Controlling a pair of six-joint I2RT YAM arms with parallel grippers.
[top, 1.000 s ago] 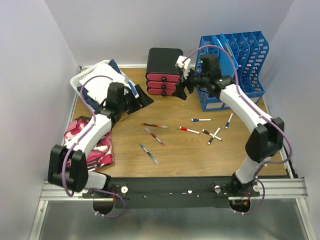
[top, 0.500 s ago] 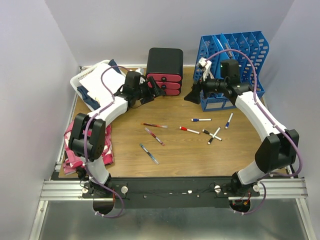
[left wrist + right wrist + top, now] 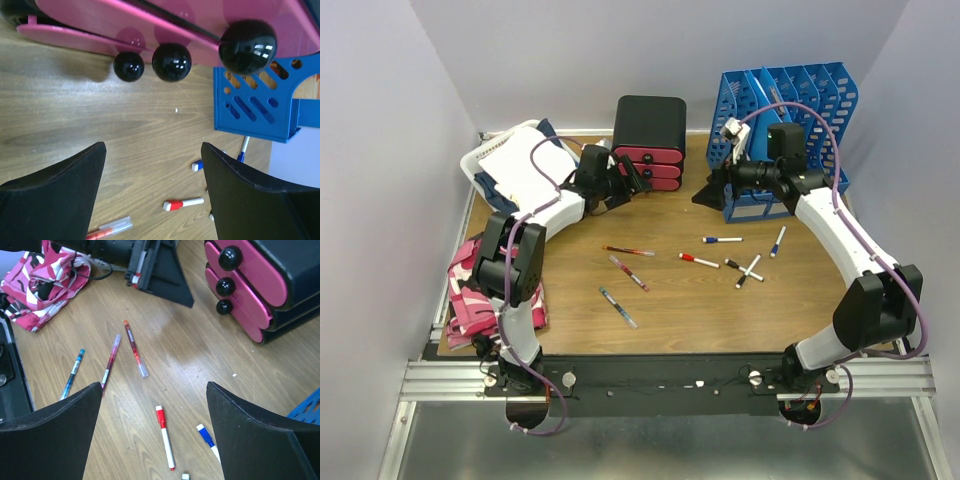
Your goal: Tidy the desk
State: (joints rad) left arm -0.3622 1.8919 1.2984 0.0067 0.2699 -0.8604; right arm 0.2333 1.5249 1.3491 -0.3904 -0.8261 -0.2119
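The brown wood desk [image 3: 700, 310] has pens and markers strewn across its middle: a red pen [image 3: 628, 251], a red-capped marker [image 3: 699, 260] and a blue-capped marker [image 3: 721, 240]. My left gripper [image 3: 625, 180] hangs open and empty just in front of the black drawer unit [image 3: 650, 125]. Its wrist view shows the gripper [image 3: 153, 146] facing the pink drawers' black knobs [image 3: 171, 62]. My right gripper [image 3: 705, 195] is open and empty beside the blue file rack [image 3: 790, 100]. In its wrist view the gripper [image 3: 154, 385] hovers above the red-capped marker [image 3: 164, 437].
A white basket of cloth [image 3: 515, 160] stands at the back left. A pink camouflage cloth [image 3: 480, 290] lies at the left edge. More markers [image 3: 748, 268] lie crossed at the right, and a teal pen [image 3: 618, 308] lies nearer the front rail [image 3: 670, 375].
The left arm swung from the left side up to the drawer unit's front. The right gripper drew away from the drawers, moving right toward the blue file rack.
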